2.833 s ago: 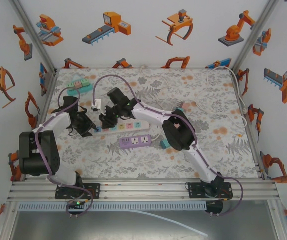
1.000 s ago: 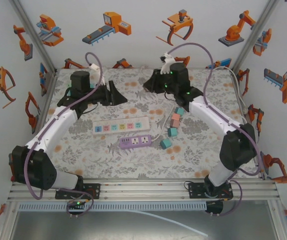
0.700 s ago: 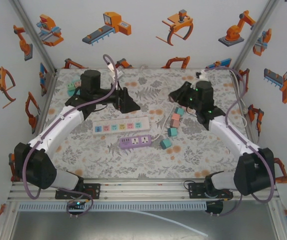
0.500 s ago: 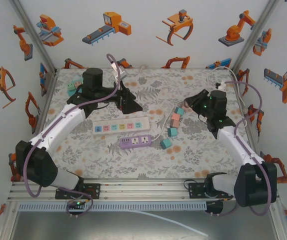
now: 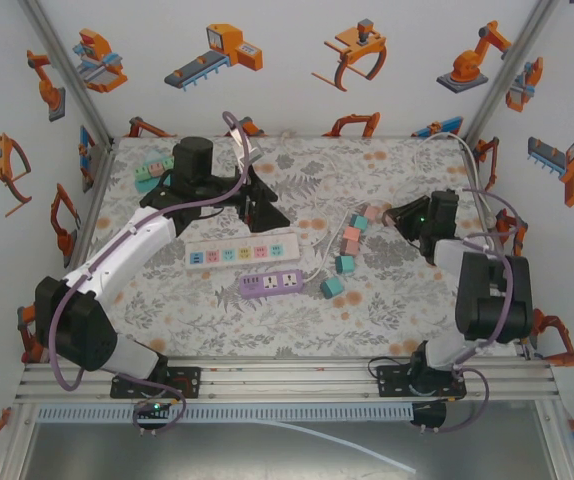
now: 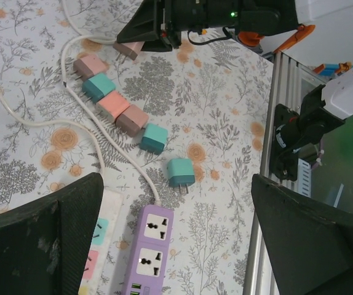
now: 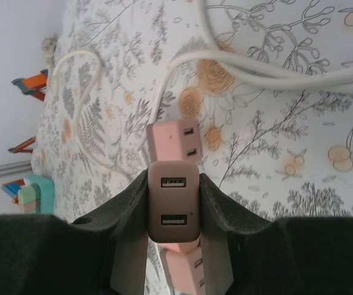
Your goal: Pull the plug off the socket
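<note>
My right gripper (image 7: 173, 187) is shut on a dusty-pink plug (image 7: 173, 212) whose two USB ports face the camera. It hangs just above the mat, over a pink plug (image 7: 170, 140) lying there. From above, the right gripper (image 5: 388, 212) is at the right of the mat, well away from the white socket strip (image 5: 244, 250) and the purple socket strip (image 5: 270, 284). My left gripper (image 5: 269, 213) hovers open and empty behind the white strip. Seen from the left wrist, the left gripper (image 6: 176, 236) is spread wide over the purple strip (image 6: 147, 246).
Several loose pink and teal plugs (image 5: 348, 242) lie in a row between the arms, and one teal plug (image 6: 180, 172) sits apart. White cables (image 7: 269, 70) curl over the mat. More coloured blocks (image 5: 153, 171) lie at the back left. Walls enclose the table.
The right arm swung from the back centre to the right side, carrying the plug down near the mat. The left gripper opened wide and shifted well to the right.
</note>
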You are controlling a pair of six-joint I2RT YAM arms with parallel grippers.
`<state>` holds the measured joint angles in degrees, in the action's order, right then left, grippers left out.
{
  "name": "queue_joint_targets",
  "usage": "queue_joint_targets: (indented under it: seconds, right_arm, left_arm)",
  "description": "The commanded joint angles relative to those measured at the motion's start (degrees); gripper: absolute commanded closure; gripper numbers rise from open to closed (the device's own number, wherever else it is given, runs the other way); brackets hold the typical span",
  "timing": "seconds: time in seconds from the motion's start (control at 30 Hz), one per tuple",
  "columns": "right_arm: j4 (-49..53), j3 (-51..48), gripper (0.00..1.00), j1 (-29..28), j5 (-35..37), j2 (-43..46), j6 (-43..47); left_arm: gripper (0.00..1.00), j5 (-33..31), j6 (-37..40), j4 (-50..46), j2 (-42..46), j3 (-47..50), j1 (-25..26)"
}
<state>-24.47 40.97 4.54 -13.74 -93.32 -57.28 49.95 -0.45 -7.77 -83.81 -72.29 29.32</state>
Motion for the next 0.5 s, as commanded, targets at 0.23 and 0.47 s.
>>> queue_joint_targets:
  seconds: [0.23,0.47]
  right_arm:
    - [-8.47,2.67,0.73,0.51,1.56,-8.37,-0.13]
    - [-6.09,3.39,0.46,0.49,2.73,-10.16,-0.23]
  left_arm:
    - [0.03,-8.41,0.50,-0.75,4.06,2.00,0.42]
    - [0.03,-16.47,-0.25,-0.23,2.41,-0.14,0.43]
